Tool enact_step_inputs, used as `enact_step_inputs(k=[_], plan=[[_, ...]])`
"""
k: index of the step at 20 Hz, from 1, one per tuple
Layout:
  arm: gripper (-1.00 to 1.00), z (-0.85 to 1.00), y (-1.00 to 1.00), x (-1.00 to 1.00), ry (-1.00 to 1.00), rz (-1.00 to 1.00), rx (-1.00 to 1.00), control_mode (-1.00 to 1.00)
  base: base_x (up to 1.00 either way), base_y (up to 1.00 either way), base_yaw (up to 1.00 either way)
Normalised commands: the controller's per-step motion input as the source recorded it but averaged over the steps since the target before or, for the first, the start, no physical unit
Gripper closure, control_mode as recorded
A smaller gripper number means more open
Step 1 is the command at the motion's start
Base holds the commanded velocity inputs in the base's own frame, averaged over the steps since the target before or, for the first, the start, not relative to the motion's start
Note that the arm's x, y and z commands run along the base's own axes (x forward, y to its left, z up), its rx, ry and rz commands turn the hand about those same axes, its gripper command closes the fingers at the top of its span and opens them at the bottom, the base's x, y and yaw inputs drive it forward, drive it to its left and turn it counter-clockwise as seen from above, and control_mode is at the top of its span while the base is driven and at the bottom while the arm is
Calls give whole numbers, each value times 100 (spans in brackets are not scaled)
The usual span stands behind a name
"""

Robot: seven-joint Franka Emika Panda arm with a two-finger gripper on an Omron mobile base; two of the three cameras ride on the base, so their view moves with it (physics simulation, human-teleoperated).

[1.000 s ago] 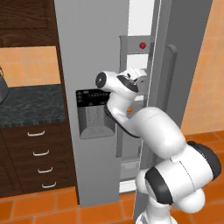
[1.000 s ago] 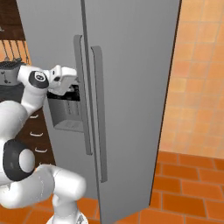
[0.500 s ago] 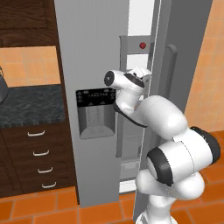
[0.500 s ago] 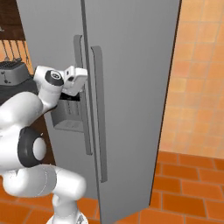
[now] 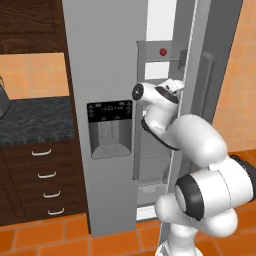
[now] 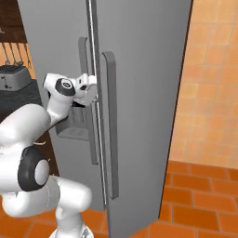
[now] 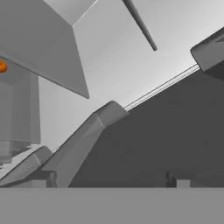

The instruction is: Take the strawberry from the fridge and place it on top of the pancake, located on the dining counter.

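So the end effector (image 6: pixel 93 88) is up at chest height of the fridge (image 6: pixel 139 69), poked right at the seam between the two doors, and its fingers are spread wide apart with nothing between them. In the right base view the hand sits just against the left door's long handle (image 6: pixel 83 93), with the right door's handle (image 6: pixel 110 125) just on the other side of it. From the left base view the right door (image 5: pixel 105 75) looks cracked open, and the hand (image 5: pixel 172 90) is reaching into the gap at the door edge, with pale shelves (image 5: pixel 150 160) of the interior showing below it and a small red dot (image 5: pixel 163 51) on a grey panel above it. The wrist is bent sideways, the forearm drops back and down from it to a big rounded elbow, then to the dark-jointed shoulder near the base. The black water dispenser (image 5: pixel 110 127) sits just to the left of the wrist on the left door. In the hand view there's a tiny orange thing (image 7: pixel 2 66) off to the left edge beside grey panels; can't tell what it is. Further out: dark drawers (image 5: pixel 42 175) under a speckled tabletop (image 5: pixel 35 120), a toaster (image 6: pixel 11 76), orange floor tiles (image 6: pixel 204 195). The strawberry is likely that small red dot inside, above the hand.
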Motion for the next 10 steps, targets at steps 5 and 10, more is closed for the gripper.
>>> enact_step_inputs(k=[5, 10], plan=[[-100, 9, -76, -74, -4, -4, 0, -100, 0, 0, 0], [-100, 23, -91, -32, 0, -5, 1, -100, 0, 0, 0]])
